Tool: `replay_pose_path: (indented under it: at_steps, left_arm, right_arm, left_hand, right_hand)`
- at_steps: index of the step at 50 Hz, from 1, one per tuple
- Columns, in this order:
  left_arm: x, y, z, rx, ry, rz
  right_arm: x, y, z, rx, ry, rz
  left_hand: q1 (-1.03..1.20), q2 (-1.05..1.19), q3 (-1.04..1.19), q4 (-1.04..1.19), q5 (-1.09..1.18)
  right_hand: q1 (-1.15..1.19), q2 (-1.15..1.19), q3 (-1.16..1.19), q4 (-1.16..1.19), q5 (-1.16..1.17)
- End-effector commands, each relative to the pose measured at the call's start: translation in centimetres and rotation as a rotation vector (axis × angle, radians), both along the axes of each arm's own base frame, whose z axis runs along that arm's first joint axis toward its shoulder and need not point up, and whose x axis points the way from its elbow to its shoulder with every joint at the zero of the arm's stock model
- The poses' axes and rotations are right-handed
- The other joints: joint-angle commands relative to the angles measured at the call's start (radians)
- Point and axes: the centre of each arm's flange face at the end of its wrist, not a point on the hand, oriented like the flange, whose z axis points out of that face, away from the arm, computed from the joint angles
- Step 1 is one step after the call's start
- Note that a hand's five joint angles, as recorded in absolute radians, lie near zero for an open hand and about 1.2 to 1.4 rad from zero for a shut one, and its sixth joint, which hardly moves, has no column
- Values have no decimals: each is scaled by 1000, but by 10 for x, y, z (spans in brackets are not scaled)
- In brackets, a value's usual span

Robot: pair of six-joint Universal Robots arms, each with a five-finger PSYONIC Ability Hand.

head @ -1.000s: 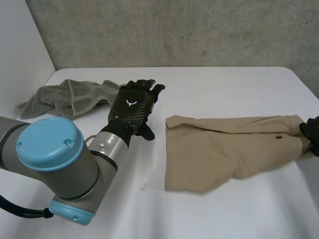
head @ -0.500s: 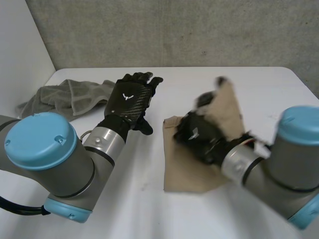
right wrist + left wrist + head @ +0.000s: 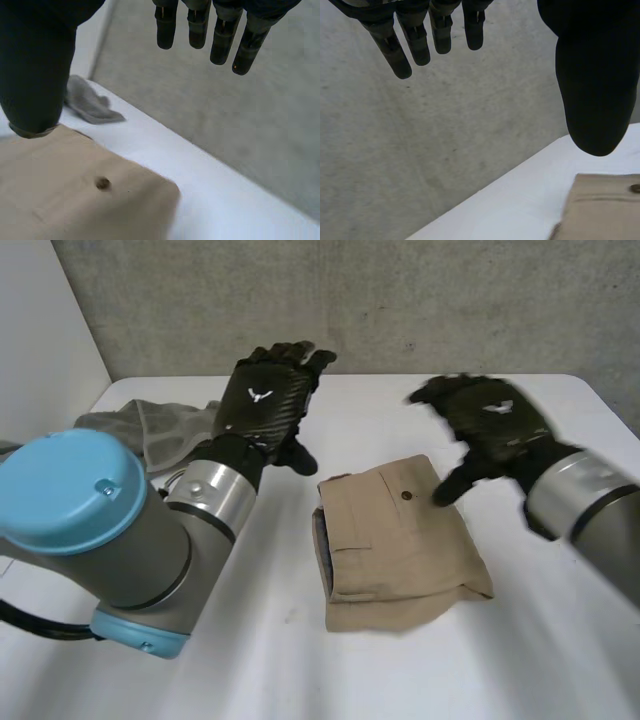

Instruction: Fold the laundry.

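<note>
Shorts: the tan shorts (image 3: 400,550) lie flat, folded over on themselves, mid-way across the white table (image 3: 300,670), with a button (image 3: 405,495) showing on the top layer near the far edge.
Head view adds: the whole folded bundle, both arms, and a crumpled grey towel (image 3: 140,425) at the table's far left, partly behind the left arm.
Right wrist view adds: the button lies just past the thumb, and the towel lies beyond the shorts' corner.
Left wrist view adds: a corner of the shorts lies beyond the thumb, with the concrete wall (image 3: 470,140) behind the fingers.
Since half a second ago: the lifted end of the shorts has come down onto the rest, and the right hand has let go. A second ago they lay spread long to the right.
Right hand (image 3: 490,420): above the shorts' far edge, fingers straight and spread, thumb pointing down, holding nothing. I cannot tell whether the thumb touches.
Left hand (image 3: 265,400): raised left of the shorts, apart from them, fingers straight, empty, a little higher than before.
</note>
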Motion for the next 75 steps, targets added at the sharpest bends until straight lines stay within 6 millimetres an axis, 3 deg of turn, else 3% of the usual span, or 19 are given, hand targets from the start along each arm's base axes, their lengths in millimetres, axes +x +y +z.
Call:
replay_pose_path:
  at_steps: [1, 6, 12, 20, 25, 30, 33, 40, 44, 49, 56, 63, 75]
  left_arm:
    - [-40, 20, -37, 178, -75, -111]
    - [-55, 21, -76, 297, -186, -105]
    - [-51, 13, -116, 391, -295, -31]
    - [-44, 12, -133, 411, -359, -11]
    - [-38, 9, -134, 394, -405, -3]
    - [-38, 8, -122, 348, -419, -11]
    - [-38, 8, -105, 323, -394, -13]
    - [-23, 14, -36, 226, -289, -42]
    - [-9, 16, 2, 170, -228, -113]
    - [-2, 40, 34, 164, -199, -299]
    - [5, 46, 39, 241, -196, -419]
    - [6, 45, 40, 246, -192, -433]
    - [6, 46, 40, 250, -191, -435]
  right_arm:
    - [-25, -34, -32, 188, 36, -118]
    - [-21, -50, -62, 236, 99, -105]
    - [-4, -54, -103, 279, 198, -31]
    - [5, -57, -133, 270, 301, 32]
    - [5, -58, -138, 242, 355, 47]
    - [6, -56, -127, 207, 354, 48]
    - [3, -55, -108, 161, 331, 29]
    - [-12, -48, -66, 122, 148, -126]
    - [-29, -37, -58, 183, 29, -248]
    - [-51, -26, -72, 310, -55, -319]
    - [-49, 2, -105, 439, -73, -243]
    - [-46, 0, -132, 462, -89, -227]
    - [-36, -11, -150, 448, -97, -201]
  left_hand:
    - [-32, -29, -35, -26, -43]
    - [-32, -29, -35, -26, -43]
    - [-32, -29, -35, -26, -43]
    - [-32, -29, -35, -26, -43]
    - [-35, -32, -38, -29, -45]
    - [-39, -35, -41, -32, -49]
    - [-39, -35, -41, -32, -49]
    - [-39, -35, -41, -32, -49]
    - [-39, -35, -41, -32, -49]
    - [-39, -35, -41, -32, -49]
    - [-39, -35, -41, -32, -49]
    - [-39, -35, -41, -32, -49]
    - [-39, -35, -41, -32, -49]
  right_hand:
    - [-32, -53, -46, -65, -73]
    - [-32, -53, -46, -65, -73]
    - [-32, -53, -46, -65, -73]
    - [-32, -53, -46, -65, -73]
    - [-32, -53, -46, -65, -73]
    - [-32, -53, -46, -65, -73]
    - [-32, -53, -46, -65, -73]
    - [-32, -53, -46, -65, -73]
    - [-32, -53, -46, -65, -73]
    - [-32, -53, -46, -65, -73]
    - [-32, -53, -46, -65, -73]
    - [-32, -53, -46, -65, -73]
    - [10, -11, -3, -23, -30]
